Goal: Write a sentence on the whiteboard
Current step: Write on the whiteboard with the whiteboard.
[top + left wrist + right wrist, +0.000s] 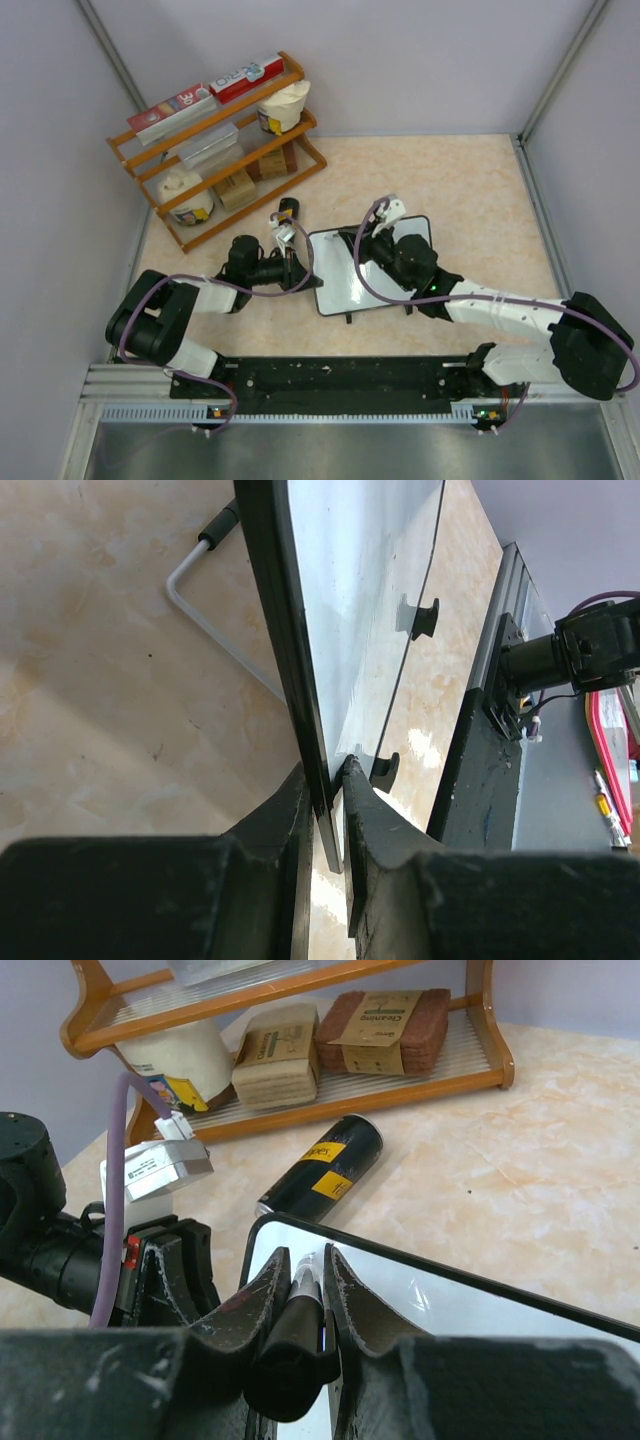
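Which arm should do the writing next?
Right. The right tool is shut on the marker, tip over the board. The left tool clamps the board's edge to steady it.

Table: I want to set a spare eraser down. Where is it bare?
Bare: the far right of the table, between the whiteboard and the right wall; also a strip between whiteboard and base rail. Crowded: far left, where rack, can and left gripper sit close.
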`<state>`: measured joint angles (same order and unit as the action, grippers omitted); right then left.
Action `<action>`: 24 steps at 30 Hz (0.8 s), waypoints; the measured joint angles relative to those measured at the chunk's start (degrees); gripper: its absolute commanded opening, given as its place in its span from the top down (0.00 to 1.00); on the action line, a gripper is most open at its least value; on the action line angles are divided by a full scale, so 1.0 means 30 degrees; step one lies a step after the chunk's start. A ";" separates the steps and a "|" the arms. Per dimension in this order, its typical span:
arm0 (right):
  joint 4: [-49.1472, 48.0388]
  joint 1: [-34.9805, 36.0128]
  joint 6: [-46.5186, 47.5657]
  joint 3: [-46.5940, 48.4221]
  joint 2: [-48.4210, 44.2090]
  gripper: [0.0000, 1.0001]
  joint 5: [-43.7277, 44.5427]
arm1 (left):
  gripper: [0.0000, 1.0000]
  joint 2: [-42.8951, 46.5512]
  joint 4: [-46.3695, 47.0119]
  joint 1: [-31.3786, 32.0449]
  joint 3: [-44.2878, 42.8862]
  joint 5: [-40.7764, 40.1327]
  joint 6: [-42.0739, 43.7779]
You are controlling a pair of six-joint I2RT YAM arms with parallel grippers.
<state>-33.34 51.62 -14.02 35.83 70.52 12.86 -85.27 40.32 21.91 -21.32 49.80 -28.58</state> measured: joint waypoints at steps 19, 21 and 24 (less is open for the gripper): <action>0.0117 0.0015 -0.0182 -0.1763 -0.1224 1.00 -0.0619 | 1.00 -0.0328 0.0124 0.0102 -0.0131 -0.0051 0.0000; 0.0124 0.0015 -0.0240 -0.1851 -0.1253 1.00 -0.0736 | 1.00 -0.0379 0.0153 0.0109 -0.0153 -0.0051 0.0000; 0.0131 0.0015 -0.0262 -0.1945 -0.1268 1.00 -0.0969 | 1.00 -0.0386 0.0153 0.0109 -0.0153 -0.0051 0.0000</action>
<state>-32.95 51.66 -14.81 30.00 66.72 9.96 -86.43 40.77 22.24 -21.78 49.65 -28.58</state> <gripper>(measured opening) 0.154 0.180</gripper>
